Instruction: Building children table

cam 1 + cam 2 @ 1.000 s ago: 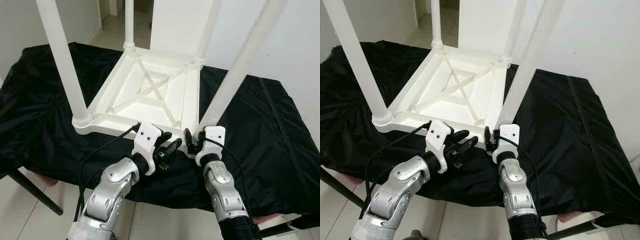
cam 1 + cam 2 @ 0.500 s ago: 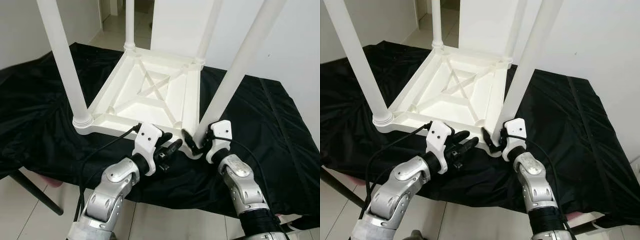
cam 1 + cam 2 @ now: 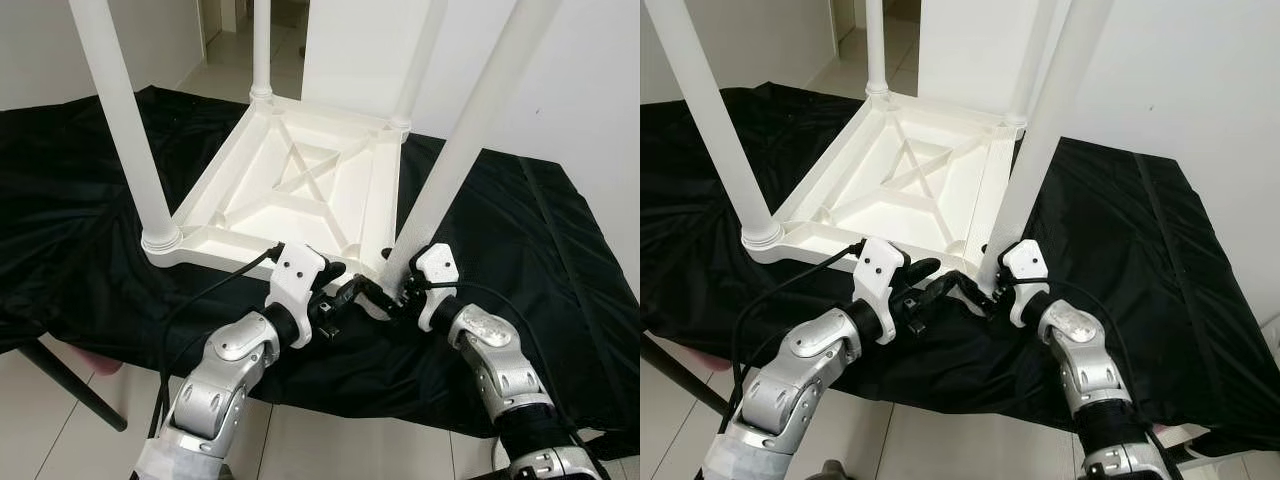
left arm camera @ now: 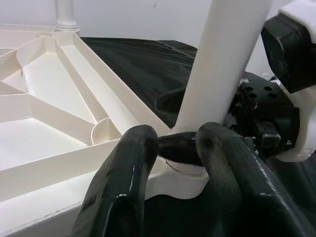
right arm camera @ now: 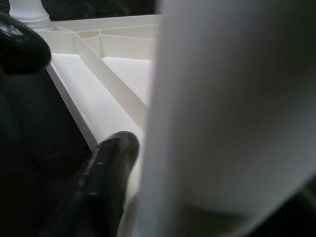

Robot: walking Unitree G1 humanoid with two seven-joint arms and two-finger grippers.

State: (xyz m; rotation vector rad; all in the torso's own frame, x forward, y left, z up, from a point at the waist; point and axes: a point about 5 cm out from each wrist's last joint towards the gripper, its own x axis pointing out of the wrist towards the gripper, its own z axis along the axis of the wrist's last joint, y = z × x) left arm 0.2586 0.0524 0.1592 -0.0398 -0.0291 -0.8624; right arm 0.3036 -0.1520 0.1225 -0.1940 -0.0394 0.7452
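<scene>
A white children's table (image 3: pixel 300 180) lies upside down on a black cloth (image 3: pixel 520 230), with its legs pointing up. My right gripper (image 3: pixel 385 286) is shut on the near right leg (image 3: pixel 460 150) at its base, where it meets the table's corner. One of its fingers (image 4: pixel 177 148) wraps across the front of that base. My left gripper (image 3: pixel 343 284) is open at the table's near edge, just left of the same corner. Its two fingers (image 4: pixel 123 173) straddle the right gripper's finger without holding anything.
The cloth covers a low stand whose dark leg (image 3: pixel 70 385) slants to the tiled floor (image 3: pixel 40 420) at lower left. A white wall (image 3: pixel 580 90) rises behind on the right, and a doorway (image 3: pixel 225 30) opens at the back.
My right wrist has swung rightward around the near right leg's base, its finger now reaching across the front. The leg stands slightly more upright. The left gripper has hardly moved.
</scene>
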